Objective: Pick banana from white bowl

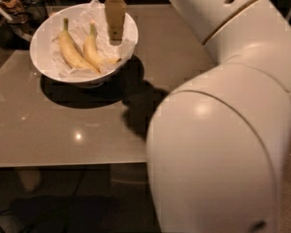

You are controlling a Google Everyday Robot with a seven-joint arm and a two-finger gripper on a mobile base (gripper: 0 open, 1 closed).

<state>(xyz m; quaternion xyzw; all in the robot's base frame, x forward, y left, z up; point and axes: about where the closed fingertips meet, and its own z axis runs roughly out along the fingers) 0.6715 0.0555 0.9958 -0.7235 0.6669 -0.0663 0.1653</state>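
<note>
The white bowl (43, 33), lined with crumpled white paper, stands at the far left of the grey table (63, 130). Two bananas lie side by side in it. The banana (92, 50) is the right one, shorter and more sharply bent, with a pale stem. The longer banana (69, 50) with a greenish stem lies to its left. My gripper (115, 37) hangs pointing down over the bowl's right side, just right of the banana and above it. It holds nothing that I can see.
My arm's large white links (223, 130) fill the right and the foreground and hide the table's right part. Dark clutter (9, 8) stands beyond the table's far left corner. The table's front edge (63, 161) is near.
</note>
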